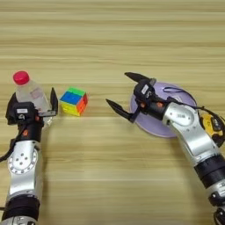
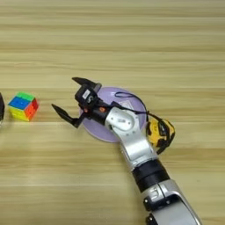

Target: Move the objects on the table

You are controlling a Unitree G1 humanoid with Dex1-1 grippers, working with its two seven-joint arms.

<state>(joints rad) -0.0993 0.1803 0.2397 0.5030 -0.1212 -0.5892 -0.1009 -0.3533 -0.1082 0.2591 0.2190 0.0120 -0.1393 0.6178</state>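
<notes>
Reaching for the clear bottle with the red cap (image 1: 30, 92) at the counter's (image 1: 110, 39) left side, the left tool (image 1: 34, 107) has its fingers spread wide around the body. Just beside it sits the puzzle cube (image 1: 74, 101). The right tool (image 1: 127, 96) hangs spread wide and empty over the near-left rim of the lilac plate (image 1: 176, 94), the yellow-and-black tape measure (image 2: 160, 132) behind its forearm. Best grip and lift the bottle straight up, clear of the cube.

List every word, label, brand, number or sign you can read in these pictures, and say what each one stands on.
None can be read.
Bottle, between the left gripper's open fingers: no label shows.
Puzzle cube: plain coloured squares only.
Tape measure: any marking is too blurred to read.
Lilac plate, under the open right gripper: no print shows.
</notes>
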